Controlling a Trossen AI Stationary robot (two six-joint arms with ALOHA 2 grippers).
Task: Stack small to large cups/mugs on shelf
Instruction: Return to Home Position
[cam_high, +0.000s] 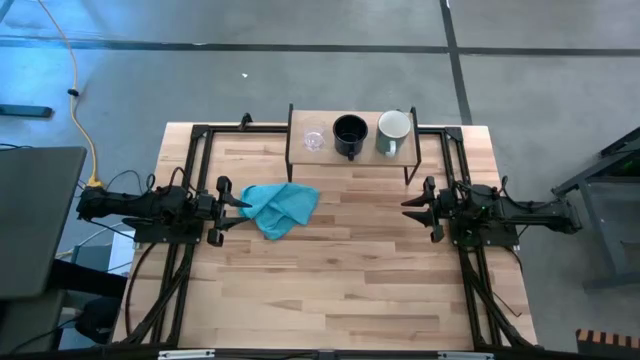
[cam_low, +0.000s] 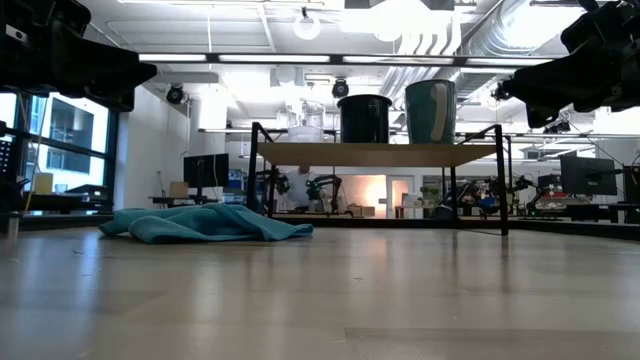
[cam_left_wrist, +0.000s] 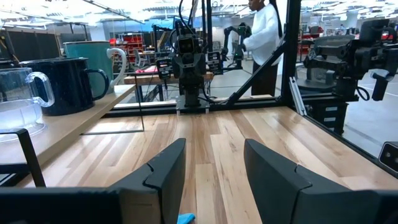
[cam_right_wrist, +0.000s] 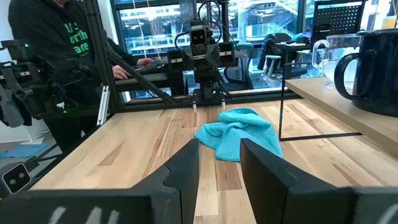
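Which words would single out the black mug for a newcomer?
A low wooden shelf stands at the table's far edge. Of three vessels on it, the black mug is the middle one, between a clear glass cup and a pale mug: the only dark one.

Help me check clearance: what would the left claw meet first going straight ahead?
Probably the right claw opposite; the left claw seems to sit above the teal cloth, though height is unclear.

Both arms (cam_high: 150, 207) (cam_high: 500, 212) level, jaws parted
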